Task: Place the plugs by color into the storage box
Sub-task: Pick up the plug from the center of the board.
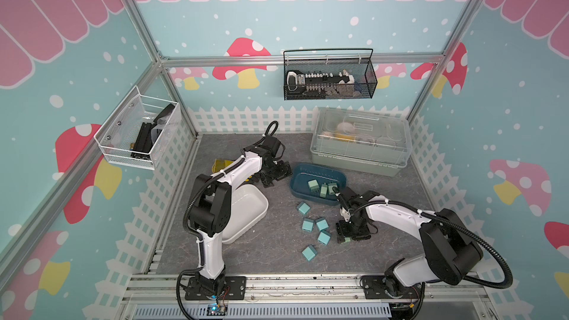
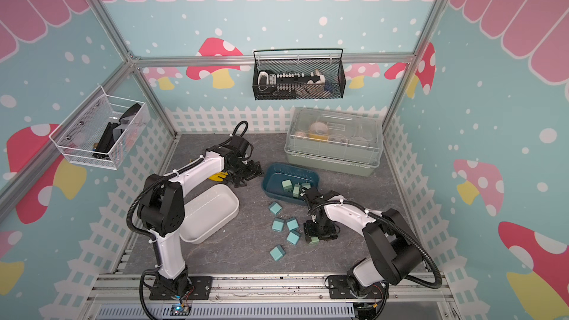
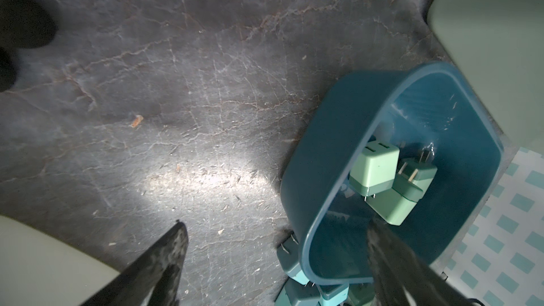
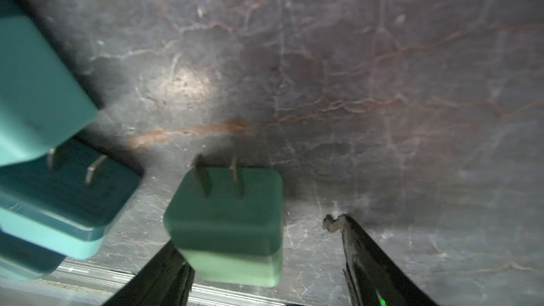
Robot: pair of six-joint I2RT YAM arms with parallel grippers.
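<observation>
Closest to the front, five light blue plugs (image 1: 324, 237) lie loose on the grey table (image 1: 261, 250), near each other. Just beside them the right gripper (image 1: 344, 237) is down low at the table. Its jaws are wide, and one pale green plug (image 4: 226, 225) sits between them. In the right wrist view one finger is at the plug's side and the other is apart from it, so the plug is not squeezed.

A bit further back, on the left arm's side, sits a white tub (image 1: 258, 207). Past the loose plugs is a dark blue tub (image 1: 300, 173) with three pale green plugs (image 1: 313, 186) inside. The left gripper (image 3: 276, 228) is just beside this tub, jaws wide, with nothing between them.

Far back stands a big box with a clear lid (image 1: 360, 143).
</observation>
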